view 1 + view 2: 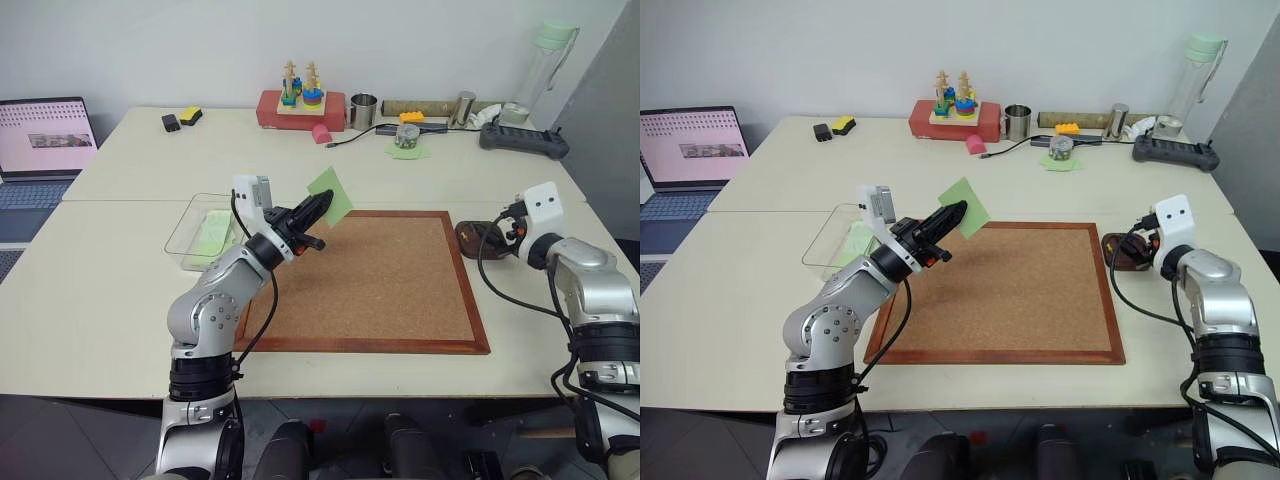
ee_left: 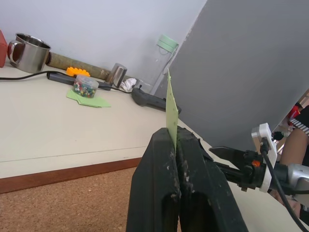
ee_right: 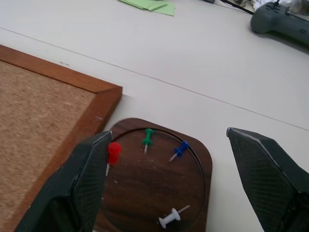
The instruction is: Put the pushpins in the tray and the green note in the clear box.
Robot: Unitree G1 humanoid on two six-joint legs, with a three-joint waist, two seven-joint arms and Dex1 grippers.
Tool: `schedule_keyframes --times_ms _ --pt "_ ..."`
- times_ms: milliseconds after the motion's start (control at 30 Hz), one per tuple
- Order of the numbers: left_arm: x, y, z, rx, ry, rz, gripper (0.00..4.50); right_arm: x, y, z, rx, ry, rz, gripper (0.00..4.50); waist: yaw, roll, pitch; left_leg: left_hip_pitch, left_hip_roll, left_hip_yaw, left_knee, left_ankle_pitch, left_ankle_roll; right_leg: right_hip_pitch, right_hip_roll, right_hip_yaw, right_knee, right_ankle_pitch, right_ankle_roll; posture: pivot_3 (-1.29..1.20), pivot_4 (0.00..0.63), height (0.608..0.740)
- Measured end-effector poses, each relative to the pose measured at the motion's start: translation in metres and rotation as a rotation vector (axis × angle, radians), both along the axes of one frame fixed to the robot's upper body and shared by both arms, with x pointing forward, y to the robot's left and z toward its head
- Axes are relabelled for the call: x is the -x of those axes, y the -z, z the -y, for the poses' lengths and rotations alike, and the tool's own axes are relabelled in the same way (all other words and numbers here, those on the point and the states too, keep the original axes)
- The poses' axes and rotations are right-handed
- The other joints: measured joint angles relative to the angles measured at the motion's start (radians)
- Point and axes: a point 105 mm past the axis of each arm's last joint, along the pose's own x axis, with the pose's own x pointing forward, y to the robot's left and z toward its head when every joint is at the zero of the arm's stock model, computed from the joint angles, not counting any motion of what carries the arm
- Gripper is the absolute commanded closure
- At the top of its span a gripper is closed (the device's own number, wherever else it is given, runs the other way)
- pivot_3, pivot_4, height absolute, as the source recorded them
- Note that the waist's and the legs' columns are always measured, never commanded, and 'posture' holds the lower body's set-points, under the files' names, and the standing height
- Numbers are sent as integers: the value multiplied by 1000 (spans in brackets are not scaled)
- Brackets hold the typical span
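Right wrist view: the tray point(image 3: 159, 193) is seen just beside the corner of the corkboard point(image 3: 43, 106), its near edge cut off. Four pushpins point(image 3: 147, 137) lie in it: red, green, blue and white; the red one is partly hidden behind one finger. The right gripper point(image 3: 171, 174) is held above the tray with its fingers point(image 3: 263, 169) spread wide, nothing between them.

Head views: the left gripper point(image 1: 318, 212) is raised over the far left corner of the corkboard, fingers pressed together on the lower edge of the green note point(image 1: 331, 195), which stands tilted in the air. In the left wrist view the note is seen edge-on, as a thin strip rising from the closed fingers point(image 2: 159, 183).

The clear box point(image 1: 192, 232) sits on the bench point(image 1: 120, 290) just left of the corkboard; a paler green sheet point(image 1: 213, 232) lies inside, and the box's near end is hidden by the left arm.

No brand or label can be read anywhere. A laptop point(image 1: 45, 140) stands well left of the corkboard, cut off by the frame; lines on its screen are too small to make out.

Beyond the corkboard, at the back of the bench, are noted: a red-based stacking toy point(image 1: 300, 100), a metal mug point(image 1: 363, 110), a small jar of coloured pins point(image 2: 86, 87) on green papers, a power strip point(image 1: 522, 140) and a clear bottle with a pale green lid point(image 1: 545, 65).
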Motion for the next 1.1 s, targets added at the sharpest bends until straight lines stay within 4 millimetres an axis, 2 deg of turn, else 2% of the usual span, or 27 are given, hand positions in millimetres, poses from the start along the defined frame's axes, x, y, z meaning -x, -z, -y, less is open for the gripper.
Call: schedule_keyframes --times_ms 233,433,533,633,767,900,967,1100 --pt "0 0 0 0 -4 2 4500 -4 11 -1 81 -3 17 515 -1 0 0 0 0 0 0 0 0 0 0 0 0 0 0 0 150 740" --pt "-1 0 -1 0 -14 -3 4500 -4 9 -3 84 -11 35 515 0 0 0 0 0 0 0 0 0 0 0 0 0 0 0 0 150 740" --pt "-1 0 -2 -1 -18 -3 4500 -5 3 -5 75 -26 65 515 0 0 0 0 0 0 0 0 0 0 0 0 0 0 0 0 150 740" --pt "0 -5 -8 -19 -45 18 4500 -2 -13 -17 50 -109 109 515 -2 0 0 0 0 0 0 0 0 0 0 0 0 0 0 0 150 740" --pt "4 -30 -41 -86 -177 106 4500 11 -47 -40 7 -319 168 515 -3 0 0 0 1 -1 -1 0 0 0 1 0 0 0 0 0 150 740" --pt "5 -45 -76 -189 -352 154 4500 39 -78 -79 -44 -613 190 515 -2 0 0 0 2 -2 0 0 0 0 1 -1 0 0 0 0 150 740" --pt "3 -42 -104 -280 -490 140 4500 57 -86 -104 -43 -784 160 515 -3 0 0 1 2 -2 0 0 0 0 2 -1 0 0 1 0 150 740" --pt "5 -29 -151 -457 -691 85 4500 78 -106 -137 -81 -984 144 515 -3 0 0 1 3 -2 -1 0 0 -1 2 -1 0 0 0 0 150 740"
